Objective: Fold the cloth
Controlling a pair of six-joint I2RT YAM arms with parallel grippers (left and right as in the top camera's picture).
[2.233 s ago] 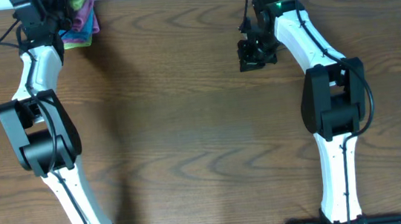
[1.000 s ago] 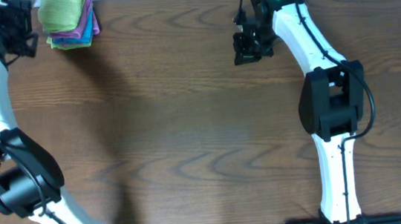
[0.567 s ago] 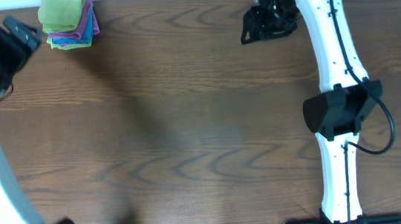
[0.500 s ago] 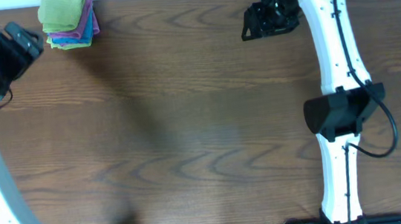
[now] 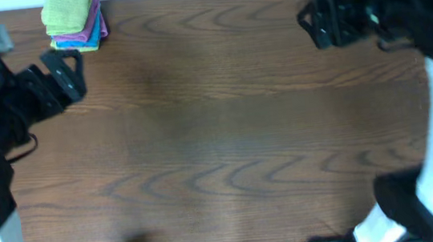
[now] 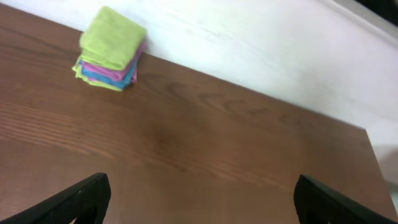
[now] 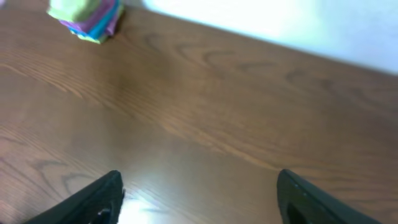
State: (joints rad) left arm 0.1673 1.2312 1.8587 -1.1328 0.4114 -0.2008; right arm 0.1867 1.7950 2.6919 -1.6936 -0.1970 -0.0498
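Overhead, you see the cloth lying folded on top of a small stack at the far left corner of the table. A pink cloth and a blue cloth peek out beneath it. Its edges sit roughly square with the layers below, and no white tag shows from any view.

Your left gripper hangs high over the table, near the stack but clear of it, and blurred because it is close to the camera. The left wrist view shows its jaws spread wide with nothing between them. The stack sits well ahead of them, up and to the left. Your right gripper is raised over the far right side, well apart from the stack. Its wrist view also shows the jaws spread and empty, with only bare wood below.

By the look of it, the folding is finished: the cloth is compact and stacked, and neither gripper holds anything. The next move most likely calls for bringing both arms to rest without brushing the stack. If you want the fold tidied, the left gripper is the nearer one. It would need to come down on the top layer alone and pinch only green fabric, so the pink cloth is not dragged along.
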